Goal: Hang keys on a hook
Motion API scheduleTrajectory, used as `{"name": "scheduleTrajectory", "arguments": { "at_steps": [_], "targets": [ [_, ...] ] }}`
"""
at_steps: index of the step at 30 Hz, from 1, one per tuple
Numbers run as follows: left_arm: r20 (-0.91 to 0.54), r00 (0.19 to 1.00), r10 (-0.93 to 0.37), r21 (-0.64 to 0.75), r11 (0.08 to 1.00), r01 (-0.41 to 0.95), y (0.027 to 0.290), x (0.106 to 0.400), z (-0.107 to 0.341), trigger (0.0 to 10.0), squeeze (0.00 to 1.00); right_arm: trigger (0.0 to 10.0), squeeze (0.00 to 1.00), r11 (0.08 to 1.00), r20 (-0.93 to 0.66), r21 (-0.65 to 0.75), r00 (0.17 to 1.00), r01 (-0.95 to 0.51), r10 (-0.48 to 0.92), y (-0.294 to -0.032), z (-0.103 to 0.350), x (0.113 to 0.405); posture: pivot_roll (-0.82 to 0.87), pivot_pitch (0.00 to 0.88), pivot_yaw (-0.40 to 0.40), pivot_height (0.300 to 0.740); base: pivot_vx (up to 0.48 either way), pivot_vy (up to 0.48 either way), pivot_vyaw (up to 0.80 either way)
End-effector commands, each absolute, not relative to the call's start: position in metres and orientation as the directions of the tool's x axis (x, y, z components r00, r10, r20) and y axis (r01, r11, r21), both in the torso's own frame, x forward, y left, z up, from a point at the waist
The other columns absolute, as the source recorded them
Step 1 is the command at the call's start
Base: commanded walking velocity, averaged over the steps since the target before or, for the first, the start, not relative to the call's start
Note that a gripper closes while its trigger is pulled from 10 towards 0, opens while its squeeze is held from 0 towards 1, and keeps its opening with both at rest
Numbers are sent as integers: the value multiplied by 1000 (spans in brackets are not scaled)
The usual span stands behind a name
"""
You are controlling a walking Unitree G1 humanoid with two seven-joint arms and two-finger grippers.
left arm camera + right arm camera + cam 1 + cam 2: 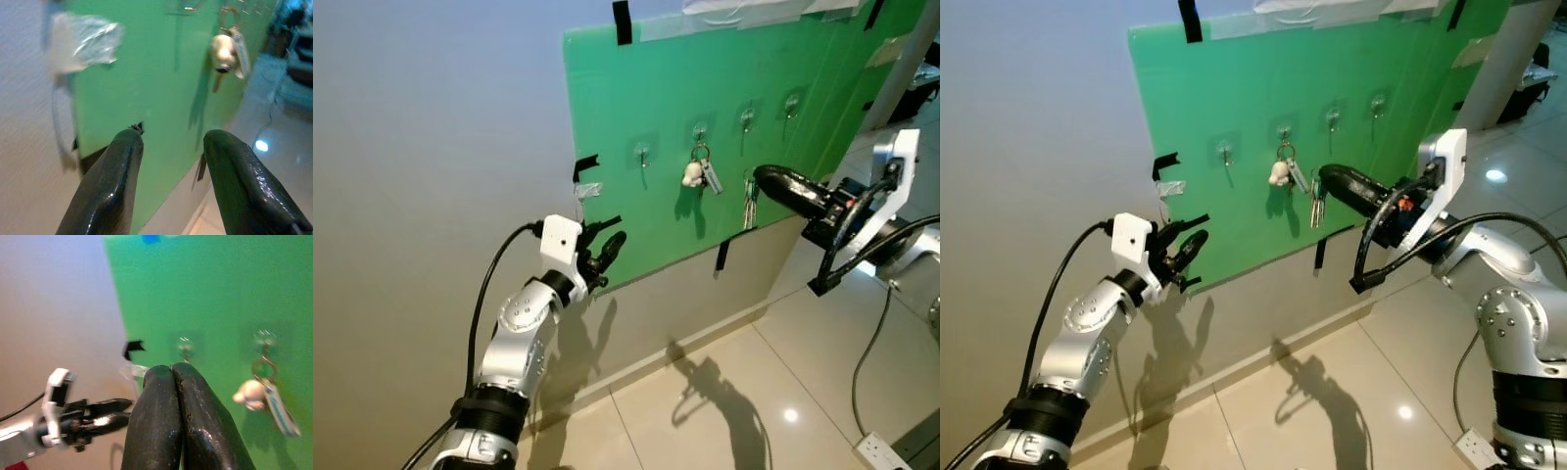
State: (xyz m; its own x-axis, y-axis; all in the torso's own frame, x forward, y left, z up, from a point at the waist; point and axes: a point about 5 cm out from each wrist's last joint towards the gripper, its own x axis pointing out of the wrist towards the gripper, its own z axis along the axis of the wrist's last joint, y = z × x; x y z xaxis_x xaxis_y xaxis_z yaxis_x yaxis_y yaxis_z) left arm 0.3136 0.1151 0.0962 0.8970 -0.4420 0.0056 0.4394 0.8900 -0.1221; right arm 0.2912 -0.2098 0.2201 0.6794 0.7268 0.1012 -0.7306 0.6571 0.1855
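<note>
A green board [636,88] on the wall carries a row of clear hooks [747,117]. One key set with a white charm [697,172] hangs on the second hook [700,127]. My right gripper [762,178] is raised in front of the board, shut, with a bunch of keys [749,203] dangling from its tip just below the third hook. In the right wrist view the fingers [161,382] are pressed together and the keys are hidden. My left gripper [607,247] hovers open by the board's lower left edge, holding nothing.
Black tape strips [585,163] hold the board to the grey wall. Glossy tiled floor [734,411] lies below. A power socket [878,449] and cables sit at the lower right. A pale column [901,59] stands at the board's right end.
</note>
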Motion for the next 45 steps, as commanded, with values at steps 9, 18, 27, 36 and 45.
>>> {"name": "scheduleTrajectory", "arguments": {
  "at_steps": [9,18,27,36,45],
  "targets": [
    [-2,932,-362,-215,911,353,115,295,85,10000,0,0,0,530,98,279,572,-801,814,-188,226,297,-41,0,-61,740,0,0,0],
    [-9,942,-335,-203,923,326,125,296,88,10000,0,0,0,491,104,294,538,-820,836,-183,226,296,-27,0,-62,740,0,0,0],
    [-9,937,-348,-185,922,341,123,298,91,10000,0,0,0,654,31,229,677,-721,735,-174,196,309,-32,0,-37,740,0,0,0],
    [-10,928,-373,-168,915,366,117,299,91,10000,0,0,0,713,-143,32,702,-701,697,-151,145,312,-33,0,-24,740,0,0,0],
    [9,938,-347,-169,924,344,115,301,93,10000,0,0,0,973,-22,-122,981,-194,192,-161,126,333,-23,0,-36,740,0,0,0]
  ]
}}
